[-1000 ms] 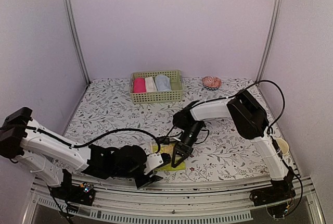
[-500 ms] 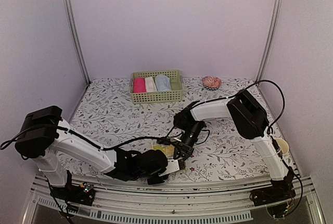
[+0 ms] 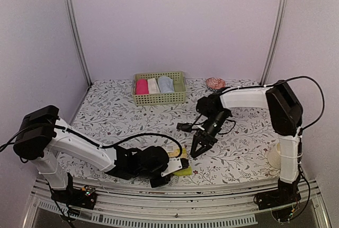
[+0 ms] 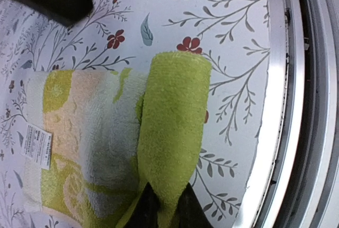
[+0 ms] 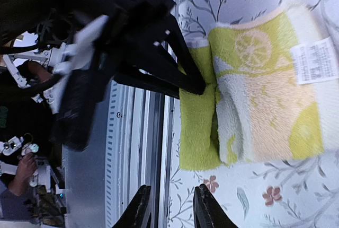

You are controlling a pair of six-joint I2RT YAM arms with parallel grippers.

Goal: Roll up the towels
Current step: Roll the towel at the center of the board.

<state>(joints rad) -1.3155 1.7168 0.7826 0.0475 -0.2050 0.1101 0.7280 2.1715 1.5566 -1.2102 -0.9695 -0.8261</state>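
While the green towel (image 4: 95, 127) lies flat near the front edge of the table (image 3: 116, 116), I see one side of it turned over in a thick fold. My left gripper (image 4: 167, 196) is clamped on that fold, with cloth between the fingers. My right gripper (image 5: 172, 191) hangs just above the towel, jaws slightly apart, holding nothing. The blue towel (image 3: 166, 84) sits rolled in the basket (image 3: 159, 99), well apart at the back.

Yellow-green towel (image 4: 172, 132), pale prints; floral white table (image 3: 116, 111); basket (image 3: 159, 99) seemingly green.

walls (image 3: 175, 21): plain lilac | table (image 3: 116, 111): white floral-print cover | corner posts (image 3: 74, 26): metal | light: even
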